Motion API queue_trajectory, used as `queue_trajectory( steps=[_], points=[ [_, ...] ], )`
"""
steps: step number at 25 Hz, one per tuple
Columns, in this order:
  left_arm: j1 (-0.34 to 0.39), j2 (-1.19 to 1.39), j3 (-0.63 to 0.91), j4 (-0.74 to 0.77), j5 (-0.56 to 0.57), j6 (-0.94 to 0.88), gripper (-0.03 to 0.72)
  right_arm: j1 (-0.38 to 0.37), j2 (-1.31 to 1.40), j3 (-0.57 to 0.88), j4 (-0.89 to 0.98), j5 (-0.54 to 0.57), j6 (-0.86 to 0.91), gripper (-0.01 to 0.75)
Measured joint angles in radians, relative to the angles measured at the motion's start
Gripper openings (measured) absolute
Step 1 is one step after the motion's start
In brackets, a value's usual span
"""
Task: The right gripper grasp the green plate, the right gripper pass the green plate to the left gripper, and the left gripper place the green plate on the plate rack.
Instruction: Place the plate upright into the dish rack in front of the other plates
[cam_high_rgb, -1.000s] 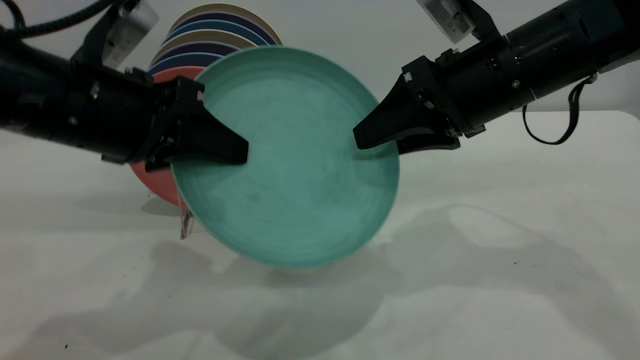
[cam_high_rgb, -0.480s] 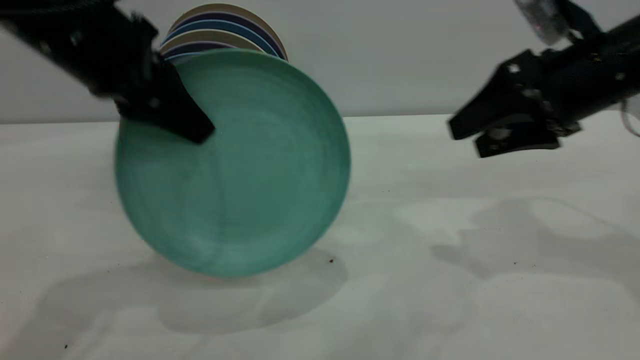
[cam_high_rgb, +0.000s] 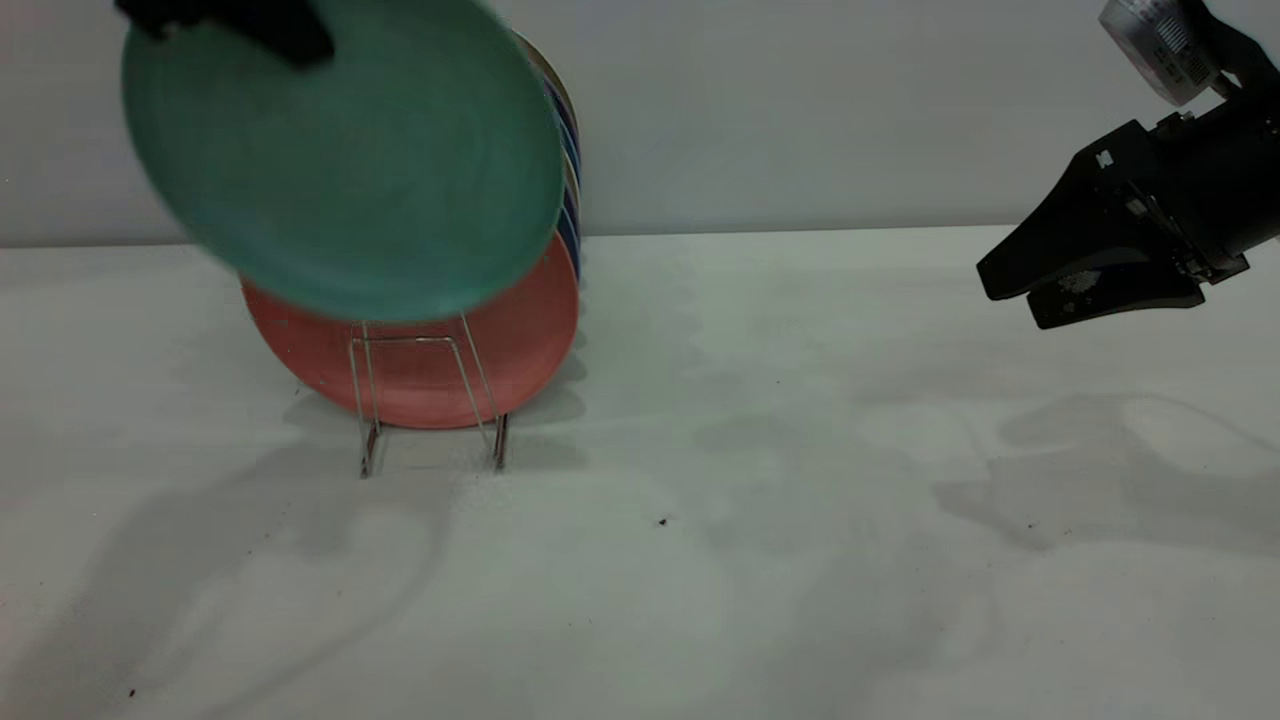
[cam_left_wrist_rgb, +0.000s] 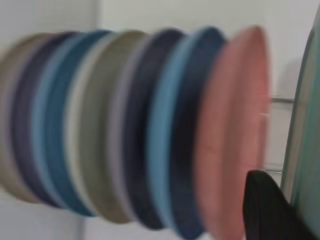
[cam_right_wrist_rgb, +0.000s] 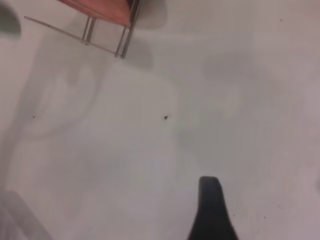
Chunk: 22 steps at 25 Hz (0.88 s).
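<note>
Left tool (cam_high_rgb: 285, 30) clamped on the green plate (cam_high_rgb: 340, 160) at its 11 o'clock rim, plate airborne above the plate rack (cam_high_rgb: 430, 400), overlapping the salmon-pink plate (cam_high_rgb: 430, 370). Right tool (cam_high_rgb: 1010, 295) well clear at 3 o'clock, mostly open, holding nothing, above the counter (cam_high_rgb: 750, 560).

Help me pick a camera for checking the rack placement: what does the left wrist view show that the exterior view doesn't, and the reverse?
Only the left wrist view shows the racked plates edge-on, as a row of blue, beige and dark rims.

Only the exterior view shows the right gripper empty and off to the right.

Both show the green plate held by the left gripper, above and in front of the pink plate.
</note>
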Motion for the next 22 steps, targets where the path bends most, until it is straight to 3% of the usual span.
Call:
queue_trajectory(
  steps=[12,22],
  points=[
    [0.0,0.046,-0.005,0.006,-0.066,0.045,0.136,0.0,0.0,0.0,-0.006,-0.002,0.008,0.569],
    [0.0,0.104,-0.005,0.006,-0.058,0.048,0.136,0.0,0.0,0.0,-0.015,-0.002,0.025,0.568]
  ],
)
